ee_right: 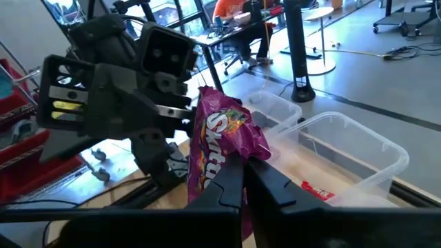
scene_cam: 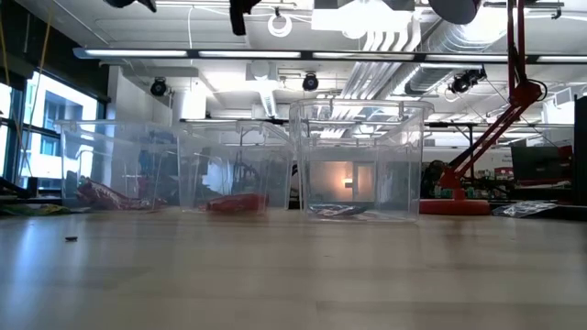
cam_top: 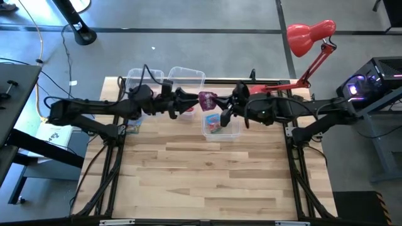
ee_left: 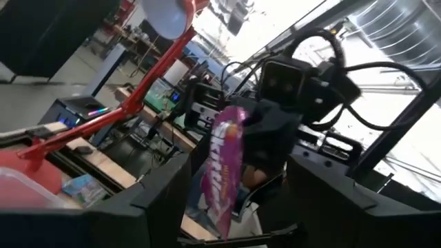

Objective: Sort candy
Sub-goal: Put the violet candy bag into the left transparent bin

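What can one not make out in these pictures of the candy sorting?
1. Low view: the Skittles packet is cut off above the top edge.
2. High view: the left arm covers the left bin, hiding part of its contents.
3. High view: the candy in the near bin is too small to name.
4. Left wrist view: blur hides whether the left gripper touches the packet held by the right gripper.
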Controlling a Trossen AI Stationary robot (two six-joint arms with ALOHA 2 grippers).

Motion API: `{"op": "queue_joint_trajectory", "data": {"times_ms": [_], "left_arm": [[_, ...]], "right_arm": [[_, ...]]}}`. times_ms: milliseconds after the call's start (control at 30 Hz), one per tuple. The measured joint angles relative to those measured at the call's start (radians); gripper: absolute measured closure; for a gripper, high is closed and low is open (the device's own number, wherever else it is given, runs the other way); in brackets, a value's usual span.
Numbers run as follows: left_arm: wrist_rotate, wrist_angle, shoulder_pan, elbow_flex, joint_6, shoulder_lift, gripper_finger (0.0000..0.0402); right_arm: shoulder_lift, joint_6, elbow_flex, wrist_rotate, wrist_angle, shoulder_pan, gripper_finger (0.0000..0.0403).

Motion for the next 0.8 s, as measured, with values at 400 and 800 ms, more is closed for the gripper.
{"op": "queue_joint_trajectory", "data": {"times_ms": [400, 800], "left_arm": [[-0.035, 0.003, 0.0, 0.0, 0.002, 0.027, 0.0172], [-0.037, -0.03, 0.011, 0.0, 0.013, 0.023, 0.0383]], "right_arm": [[0.054, 0.027, 0.0, -0.079, 0.051, -0.026, 0.0403], [0.045, 0.035, -0.001, -0.095, 0.149, -0.025, 0.0345]]}}
